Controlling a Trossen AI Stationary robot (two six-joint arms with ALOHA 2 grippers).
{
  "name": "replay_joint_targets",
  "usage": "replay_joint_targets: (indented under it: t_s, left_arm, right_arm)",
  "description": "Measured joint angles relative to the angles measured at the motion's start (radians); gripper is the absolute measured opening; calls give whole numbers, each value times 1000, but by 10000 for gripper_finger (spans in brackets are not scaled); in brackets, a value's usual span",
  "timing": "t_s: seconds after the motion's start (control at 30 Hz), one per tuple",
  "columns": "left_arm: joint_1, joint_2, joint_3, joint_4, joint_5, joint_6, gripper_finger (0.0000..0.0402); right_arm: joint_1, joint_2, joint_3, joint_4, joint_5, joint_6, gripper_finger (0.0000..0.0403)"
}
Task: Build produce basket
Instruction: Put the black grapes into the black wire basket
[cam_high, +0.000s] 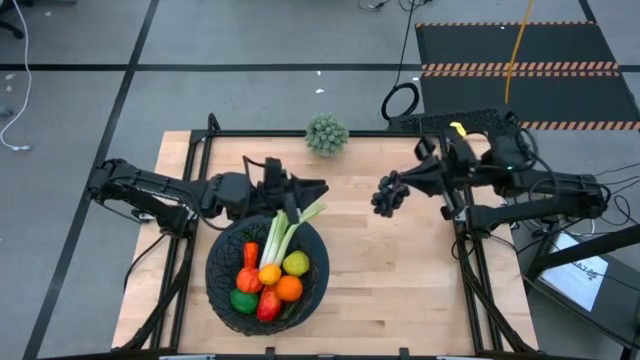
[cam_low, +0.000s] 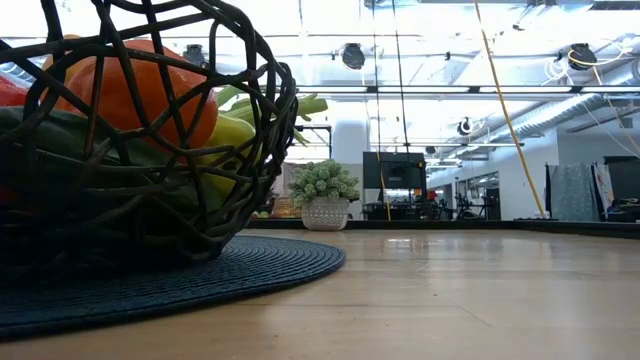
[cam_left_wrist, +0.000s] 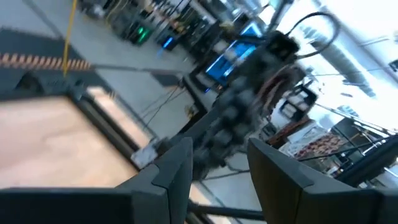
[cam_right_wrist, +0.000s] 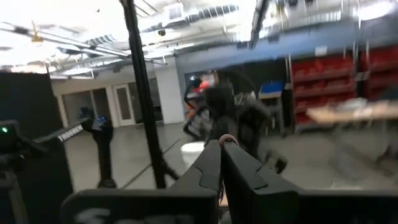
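Right gripper (cam_high: 398, 190) up over right part of tabletop (cam_high: 400, 280), fingers pressed together, pinching purple grapes (cam_high: 387, 195) at tip. Black basket (cam_high: 222, 285) well apart to left, near front edge, holding celery (cam_high: 283, 236), carrot (cam_high: 250, 255), orange (cam_high: 289, 288). Left gripper (cam_high: 310, 187) just past basket's far rim, fingers spread, nothing between.

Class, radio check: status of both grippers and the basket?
Right gripper shut on grapes, mid-table. Left gripper open, empty, above basket. Basket part-filled. Path clear.

two dark jointed arms, black cables, angular fingers
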Motion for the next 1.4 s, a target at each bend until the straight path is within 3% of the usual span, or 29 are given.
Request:
replay_joint_targets:
  t_s: [0.2,0.37,0.53,0.7,0.87,1.0,1.27,1.4]
  left_arm:
    - [0,7,57,19,-2,161,155]
    - [0,16,142,-58,-2,282,159]
    - [9,15,165,-144,-2,343,205]
    - [31,16,165,-243,47,345,268]
    - [61,28,165,-329,67,399,290]
    - [84,33,165,-326,66,504,278]
    - [142,60,164,-355,89,626,213]
    - [178,75,164,-356,157,643,181]
  right_arm:
    - [0,53,-34,-1,5,187,0]
    - [0,126,-35,5,75,307,0]
    - [0,206,-35,41,138,398,0]
    - [-1,291,-35,197,188,493,0]
    - [-1,362,-35,313,235,589,0]
    - [-1,409,-35,351,238,655,0]
    - [-1,478,-35,451,264,677,0]
    - [-1,496,-35,468,269,677,0]
